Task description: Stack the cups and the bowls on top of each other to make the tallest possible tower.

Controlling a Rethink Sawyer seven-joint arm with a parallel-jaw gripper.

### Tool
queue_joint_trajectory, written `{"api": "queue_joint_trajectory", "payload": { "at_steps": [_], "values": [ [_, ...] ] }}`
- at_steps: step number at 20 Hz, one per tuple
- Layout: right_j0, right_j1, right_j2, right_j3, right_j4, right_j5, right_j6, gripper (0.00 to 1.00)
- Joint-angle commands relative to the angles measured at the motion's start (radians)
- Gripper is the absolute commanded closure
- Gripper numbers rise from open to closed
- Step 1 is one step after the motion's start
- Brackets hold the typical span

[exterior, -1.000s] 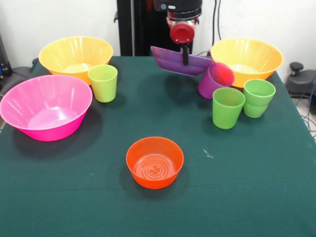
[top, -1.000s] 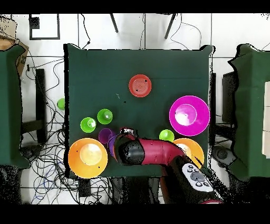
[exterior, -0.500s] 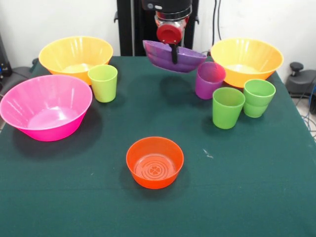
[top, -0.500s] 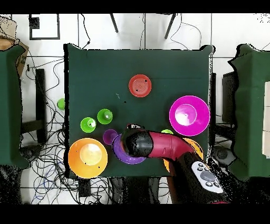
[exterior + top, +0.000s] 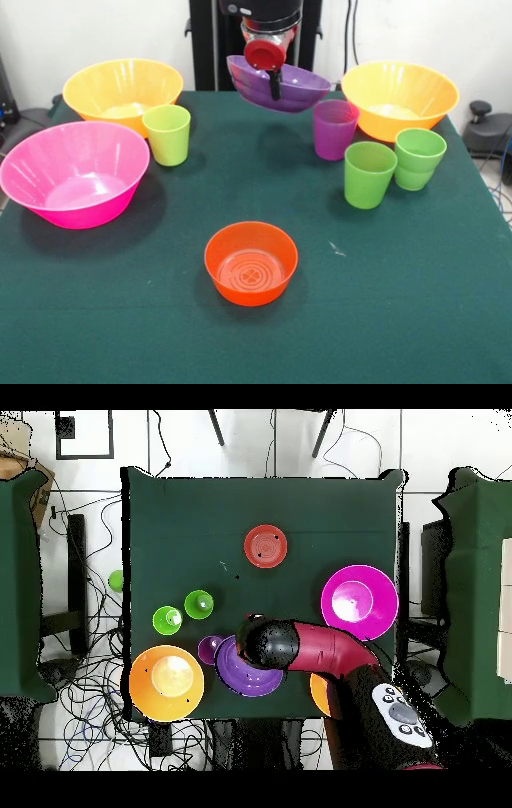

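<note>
Since the earlier frames the purple bowl (image 5: 280, 86) has been lifted higher and carried away from the purple cup (image 5: 334, 129), and the cup, tilted a second ago, is now seen standing upright on the table (image 5: 416, 304). The gripper (image 5: 274, 80) is clamped on the near rim of the purple bowl, which is held in the air, tilted down to the right, above the far middle of the table. Five bowls could be counted in the front view: the held purple one, two big orange-yellow bowls (image 5: 122, 90) (image 5: 400, 96) at the far corners, one big pink bowl (image 5: 74, 172), and one small orange bowl (image 5: 250, 262) alone near the table's middle. Five cups are counted: one yellow-green cup (image 5: 167, 134) just beside the pink bowl, the purple cup, and three green cups (image 5: 369, 174) (image 5: 418, 158) close together. The purple bowl is glossy, shallow and wide-rimmed. Two of the green cups are stacked, one inside the other.
</note>
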Motion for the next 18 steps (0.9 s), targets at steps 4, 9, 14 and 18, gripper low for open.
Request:
{"api": "queue_joint_trajectory", "payload": {
  "at_steps": [4, 9, 14, 18],
  "values": [
    [0.057, 0.032, 0.008, -0.078, 0.053, 0.091, 0.268, 1.0],
    [0.092, 0.068, 0.003, -0.103, 0.069, 0.058, 0.294, 1.0],
    [0.13, 0.089, -0.015, -0.152, 0.114, 0.144, 0.322, 1.0],
    [0.175, 0.098, -0.082, -0.222, 0.115, 0.245, 0.364, 1.0]
  ]
}}
